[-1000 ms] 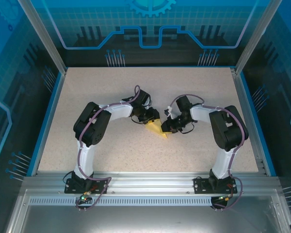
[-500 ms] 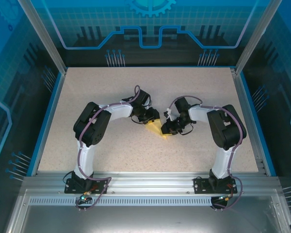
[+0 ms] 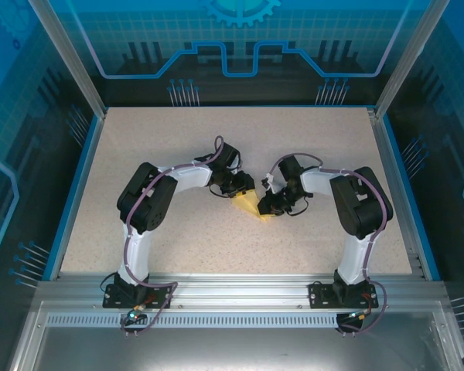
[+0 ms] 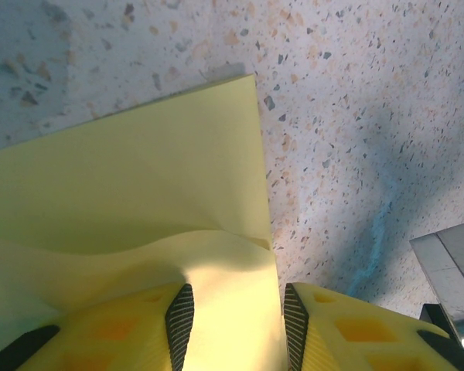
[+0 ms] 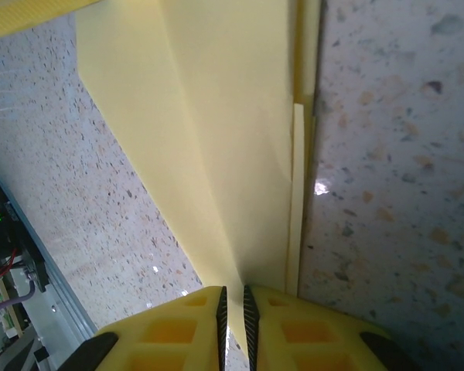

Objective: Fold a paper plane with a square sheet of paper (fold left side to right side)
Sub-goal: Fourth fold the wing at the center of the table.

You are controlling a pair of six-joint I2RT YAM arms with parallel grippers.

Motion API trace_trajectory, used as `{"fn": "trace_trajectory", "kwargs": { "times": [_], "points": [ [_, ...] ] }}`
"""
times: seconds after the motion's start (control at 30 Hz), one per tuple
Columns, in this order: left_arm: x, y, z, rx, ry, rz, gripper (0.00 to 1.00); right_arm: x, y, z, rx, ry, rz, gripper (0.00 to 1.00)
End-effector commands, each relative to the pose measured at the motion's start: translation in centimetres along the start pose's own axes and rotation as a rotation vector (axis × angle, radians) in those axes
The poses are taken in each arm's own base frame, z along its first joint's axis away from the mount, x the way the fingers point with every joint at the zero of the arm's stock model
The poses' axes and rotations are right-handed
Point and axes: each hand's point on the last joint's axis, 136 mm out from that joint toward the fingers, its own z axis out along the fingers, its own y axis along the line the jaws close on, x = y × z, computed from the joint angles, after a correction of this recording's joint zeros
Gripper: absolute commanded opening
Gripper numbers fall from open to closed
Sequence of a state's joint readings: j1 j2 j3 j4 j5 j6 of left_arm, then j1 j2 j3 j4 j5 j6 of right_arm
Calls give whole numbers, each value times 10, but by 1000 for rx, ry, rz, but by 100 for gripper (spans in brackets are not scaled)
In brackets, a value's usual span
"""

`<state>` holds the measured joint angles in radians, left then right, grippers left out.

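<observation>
Top external view: the pale-yellow creased square sheet of paper (image 3: 251, 205) is lying mid-worktop on the speckled beige worktop (image 3: 162, 139), squeezed between both arms and already partly folded into a wedge. The left pincer (image 4: 233, 309) is standing roughly half open, with a raised flap of the sheet running between its pads; a real clamp is not clear. The right pincer (image 5: 233, 305) is standing open just a sliver, at a thin folded edge of the sheet. Risks, as a judgement:
- The right pincer is about to grip only thin paper, so a hard or angled pull is likely to tear or crumple it.
- The left side is looking loosely held, so the sheet could slide and leave a skewed crease.
- The layers along the right edge are already sitting offset.
</observation>
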<state>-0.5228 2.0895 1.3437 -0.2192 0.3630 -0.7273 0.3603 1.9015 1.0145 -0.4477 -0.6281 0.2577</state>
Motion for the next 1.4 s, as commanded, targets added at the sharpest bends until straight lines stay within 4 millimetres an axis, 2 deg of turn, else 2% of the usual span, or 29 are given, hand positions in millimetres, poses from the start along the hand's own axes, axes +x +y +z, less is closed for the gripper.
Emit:
{"fn": "trace_trajectory", "kwargs": {
  "times": [0.0, 0.2, 0.4, 0.5, 0.77, 0.87, 1.0, 1.07, 1.17, 1.2, 1.3, 1.37],
  "points": [
    [21, 46, 9, -148, 48, -64, 42, 46, -15, 9, 58, 131, 81, 17],
    [21, 47, 10, -151, 50, -66, 42, 62, -18, 9, 70, 154, 99, 17],
    [20, 48, 10, -152, 48, -68, 42, 68, -19, 8, 73, 157, 107, 17],
    [21, 48, 10, -153, 50, -69, 42, 80, -23, 9, 77, 174, 124, 17],
    [20, 48, 10, -151, 50, -68, 42, 93, -26, -2, 93, 166, 145, 16],
    [20, 47, 10, -148, 50, -68, 42, 82, -13, -16, 52, 110, 110, 16],
    [19, 45, 8, -141, 45, -65, 42, 57, 20, -42, -32, 2, 23, 17],
    [19, 44, 7, -141, 43, -64, 42, 44, 33, -47, -77, -38, -4, 18],
    [19, 43, 6, -139, 41, -63, 42, 28, 35, -40, -102, -71, 10, 18],
    [19, 43, 7, -139, 42, -63, 42, 11, 40, -41, -97, -106, -8, 18],
    [19, 42, 6, -137, 42, -61, 42, -5, 31, -29, -68, -117, 13, 17],
    [19, 43, 6, -138, 42, -63, 42, -9, 23, -20, -46, -102, 33, 16]
  ]
}}
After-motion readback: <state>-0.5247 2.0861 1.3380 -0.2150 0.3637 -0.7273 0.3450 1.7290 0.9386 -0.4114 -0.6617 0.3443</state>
